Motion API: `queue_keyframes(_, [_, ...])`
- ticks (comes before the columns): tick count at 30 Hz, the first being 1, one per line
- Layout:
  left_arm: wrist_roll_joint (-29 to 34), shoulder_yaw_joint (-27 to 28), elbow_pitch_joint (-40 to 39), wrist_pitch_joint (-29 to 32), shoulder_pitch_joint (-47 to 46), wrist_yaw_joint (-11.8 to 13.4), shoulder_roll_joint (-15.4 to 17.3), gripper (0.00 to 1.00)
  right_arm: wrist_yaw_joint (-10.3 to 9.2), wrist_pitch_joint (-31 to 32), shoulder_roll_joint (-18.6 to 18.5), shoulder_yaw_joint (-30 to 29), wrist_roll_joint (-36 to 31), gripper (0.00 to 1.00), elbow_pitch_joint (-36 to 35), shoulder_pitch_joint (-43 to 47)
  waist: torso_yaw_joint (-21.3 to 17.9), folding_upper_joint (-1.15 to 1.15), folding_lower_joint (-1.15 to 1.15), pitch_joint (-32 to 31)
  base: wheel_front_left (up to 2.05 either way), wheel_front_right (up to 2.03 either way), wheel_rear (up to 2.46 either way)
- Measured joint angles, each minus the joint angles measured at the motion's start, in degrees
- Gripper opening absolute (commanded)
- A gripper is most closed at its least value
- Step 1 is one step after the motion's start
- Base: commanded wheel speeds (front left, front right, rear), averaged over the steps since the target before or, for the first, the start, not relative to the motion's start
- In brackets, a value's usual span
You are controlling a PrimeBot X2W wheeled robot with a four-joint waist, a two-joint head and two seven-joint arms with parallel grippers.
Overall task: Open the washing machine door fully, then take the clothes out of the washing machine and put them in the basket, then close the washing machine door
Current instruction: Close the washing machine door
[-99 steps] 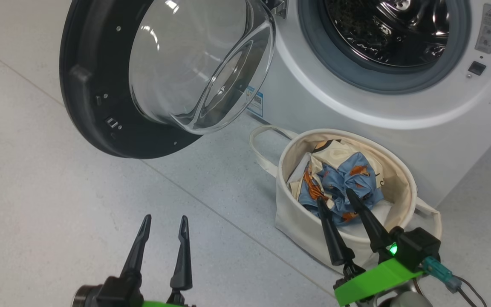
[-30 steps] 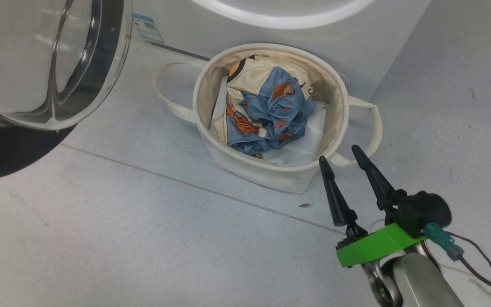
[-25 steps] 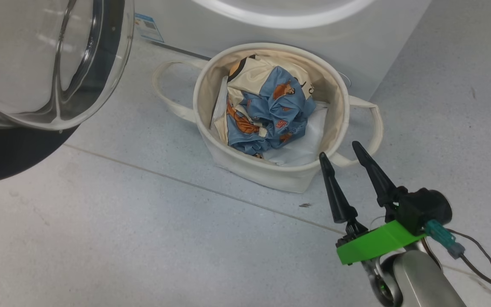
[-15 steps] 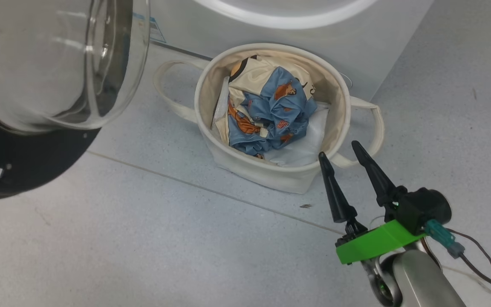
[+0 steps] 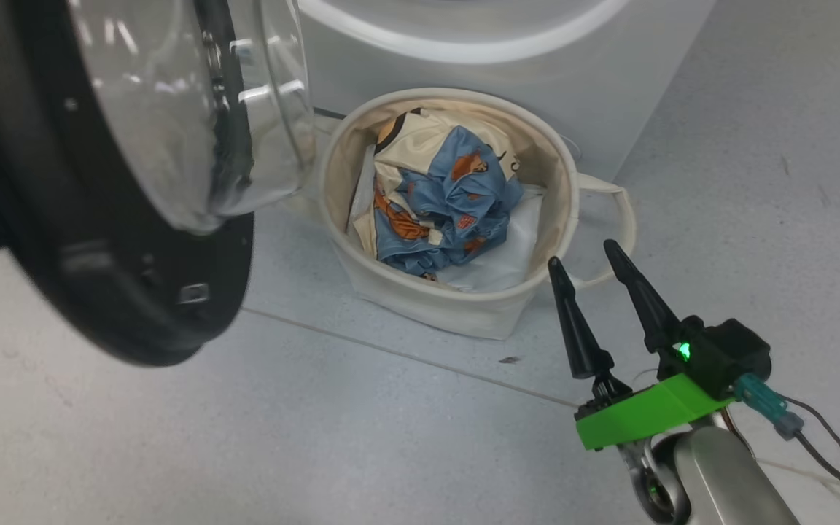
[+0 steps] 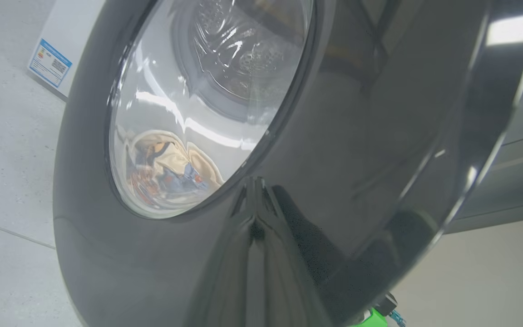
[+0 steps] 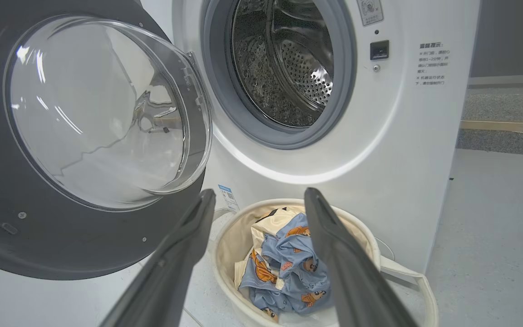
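Washing machine door (image 5: pixel 99 292) open; clothes (image 5: pixel 442 197) in basket (image 5: pixel 427 310).
My left jaws together against door rim; my right jaws apart, empty, at basket's 4 o'clock.

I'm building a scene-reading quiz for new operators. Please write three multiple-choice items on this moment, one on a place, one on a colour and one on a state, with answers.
1. Where do the clothes lie?
A. draped over the washing machine door
B. in the basket
C. gripped in the right hand

2. What colour is the door's wide rim?
A. white
B. black
C. red

3. How does the right hand stand?
A. open, holding nothing
B. shut on the clothes
C. shut on a basket handle

Answers:
1 B: the blue and cream printed bundle sits down inside the basket.
2 B: the ring around the clear window is glossy black.
3 A: its jaws stand apart with nothing between them, beside the basket.
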Motion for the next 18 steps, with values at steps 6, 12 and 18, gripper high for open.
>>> queue_keyframes(6, [2.83, -4.46, -8.88, -0.38, 2.38, -0.79, -2.85, 0.0, 0.0, 0.0, 0.0, 0.24, 2.14, 1.0, -1.98, -0.19, -2.22, 0.0, 0.0, -0.38, 0.0, 0.0, 0.0])
queue_keyframes(12, [6.87, -8.66, -11.49, -1.9, 2.08, -1.3, -4.95, 0.0, 0.0, 0.0, 0.0, 0.34, 2.9, 1.0, -2.46, -0.29, -5.25, 0.0, 0.0, -0.25, 0.0, 0.0, 0.0])
queue_keyframes(18, [10.27, -9.33, -9.65, -3.1, 0.5, -1.35, -4.5, 0.0, 0.0, 0.0, 0.0, -0.8, 4.38, 1.0, -3.91, -1.19, -9.51, 0.0, 0.0, 0.76, 0.0, 0.0, 0.0])
